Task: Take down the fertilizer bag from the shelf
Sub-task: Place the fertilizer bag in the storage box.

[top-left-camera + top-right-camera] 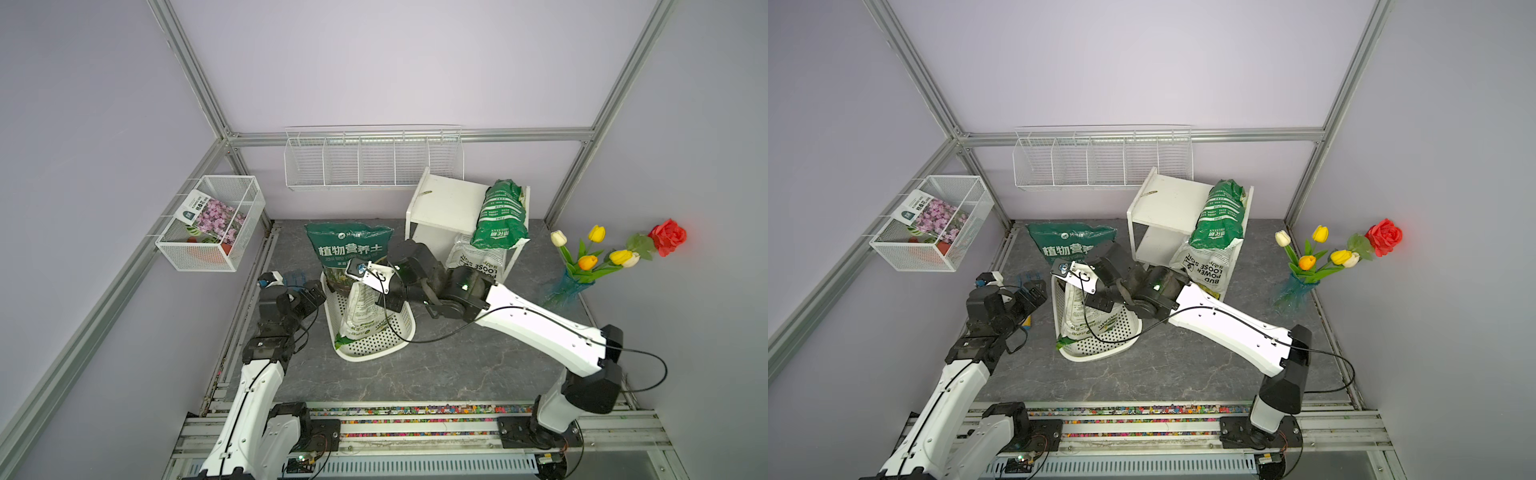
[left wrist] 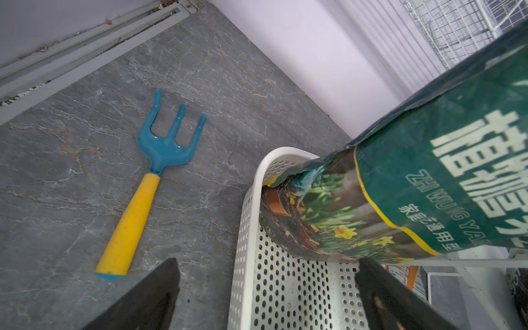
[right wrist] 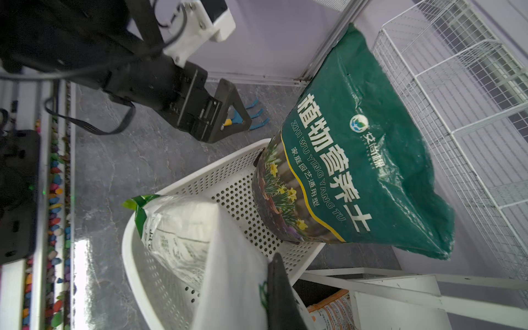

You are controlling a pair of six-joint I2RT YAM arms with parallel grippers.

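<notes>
One white bag [image 1: 359, 316] in right gripper [image 1: 388, 301]

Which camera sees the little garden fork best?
The left wrist view: the whole garden fork, blue prongs and yellow handle, lies in plain sight. In the right wrist view only the prongs peek out behind the left arm. In both top views that arm hides most of it.
</notes>
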